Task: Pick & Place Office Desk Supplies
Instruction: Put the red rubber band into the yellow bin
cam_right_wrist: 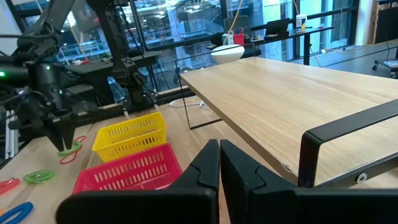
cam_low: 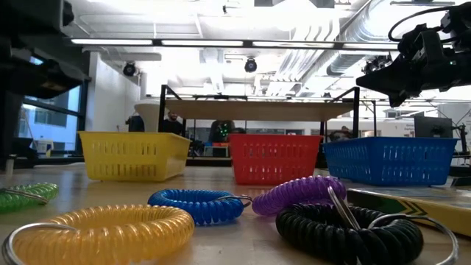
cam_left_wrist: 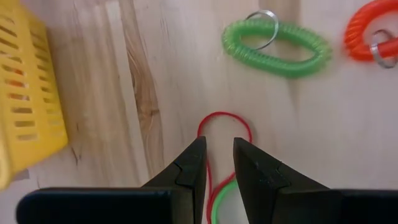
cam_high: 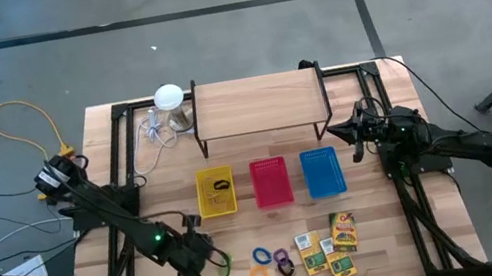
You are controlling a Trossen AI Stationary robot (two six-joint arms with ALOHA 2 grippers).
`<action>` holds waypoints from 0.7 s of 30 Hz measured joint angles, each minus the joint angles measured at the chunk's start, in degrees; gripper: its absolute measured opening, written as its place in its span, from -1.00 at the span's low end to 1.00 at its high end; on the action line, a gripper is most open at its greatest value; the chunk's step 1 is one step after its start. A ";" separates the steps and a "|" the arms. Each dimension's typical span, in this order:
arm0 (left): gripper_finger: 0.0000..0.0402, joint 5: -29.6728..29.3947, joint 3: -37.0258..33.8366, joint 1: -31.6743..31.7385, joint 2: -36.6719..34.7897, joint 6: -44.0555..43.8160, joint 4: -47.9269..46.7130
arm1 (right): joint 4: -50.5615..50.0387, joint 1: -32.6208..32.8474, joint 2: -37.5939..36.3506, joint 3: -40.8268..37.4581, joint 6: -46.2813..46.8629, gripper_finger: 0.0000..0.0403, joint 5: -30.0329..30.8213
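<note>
My left gripper [cam_left_wrist: 219,163] is open by a narrow gap and points steeply down near the table's front left [cam_high: 192,261]. Its fingertips stand just above a thin red rubber band [cam_left_wrist: 225,126], which lies flat on the wood and runs under the gap. A green rubber band [cam_left_wrist: 219,200] lies beside it. A green coil ring [cam_left_wrist: 277,46] and an orange-red coil ring [cam_left_wrist: 372,34] lie farther on. More coil rings [cam_high: 268,264] and yellow-and-green card boxes [cam_high: 329,245] lie along the front edge. My right gripper [cam_right_wrist: 219,163] is shut and waits level by the shelf's right end [cam_high: 355,134].
Yellow [cam_high: 216,192], red [cam_high: 271,182] and blue [cam_high: 323,172] baskets stand in a row mid-table; the yellow one [cam_left_wrist: 25,93] is close beside my left gripper. A wooden shelf on black legs [cam_high: 258,103] spans the back, with a white round-topped object [cam_high: 168,98] and its cable at its left.
</note>
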 joint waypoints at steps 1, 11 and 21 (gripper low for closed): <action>-0.63 0.01 0.00 0.00 0.43 -0.25 0.03 | 0.01 0.01 0.00 0.01 0.00 -0.99 0.01; -0.63 -0.33 0.00 0.04 3.51 -0.82 0.28 | 0.01 0.01 0.00 -0.01 0.00 -0.99 0.00; -0.63 -1.62 0.00 0.49 3.90 -3.45 0.20 | 0.00 0.01 0.01 -0.01 0.00 -0.99 0.01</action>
